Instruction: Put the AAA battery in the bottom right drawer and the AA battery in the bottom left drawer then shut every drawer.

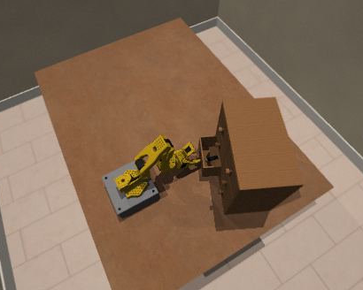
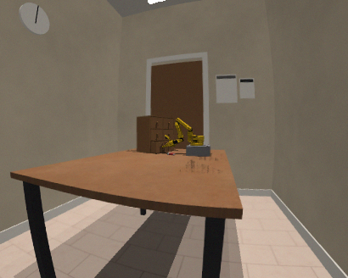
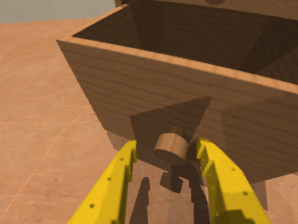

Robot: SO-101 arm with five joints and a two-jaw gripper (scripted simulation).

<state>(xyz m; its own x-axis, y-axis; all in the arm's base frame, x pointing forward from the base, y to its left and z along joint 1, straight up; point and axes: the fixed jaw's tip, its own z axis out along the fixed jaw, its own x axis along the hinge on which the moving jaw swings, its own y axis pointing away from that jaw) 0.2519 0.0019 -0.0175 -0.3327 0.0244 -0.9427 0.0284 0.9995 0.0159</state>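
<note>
The wooden chest [image 1: 254, 152] stands at the table's right side, its drawers facing my arm. One low drawer [image 1: 210, 156] is pulled out, and a small dark object [image 1: 212, 157] lies inside it; I cannot tell which battery it is. In the wrist view the drawer's front panel [image 3: 175, 95] fills the frame and its inside floor is hidden. My gripper [image 3: 166, 146] is low at the drawer front, its fingers partly open on either side of the round knob [image 3: 170, 145], with a gap on each side. The gripper also shows in the overhead view [image 1: 195, 162].
The arm's grey base [image 1: 130, 192] sits left of the chest. The other drawers' knobs [image 1: 224, 181] stick out along the chest front. A small red thing [image 2: 171, 154] lies on the table near the chest in the low side view.
</note>
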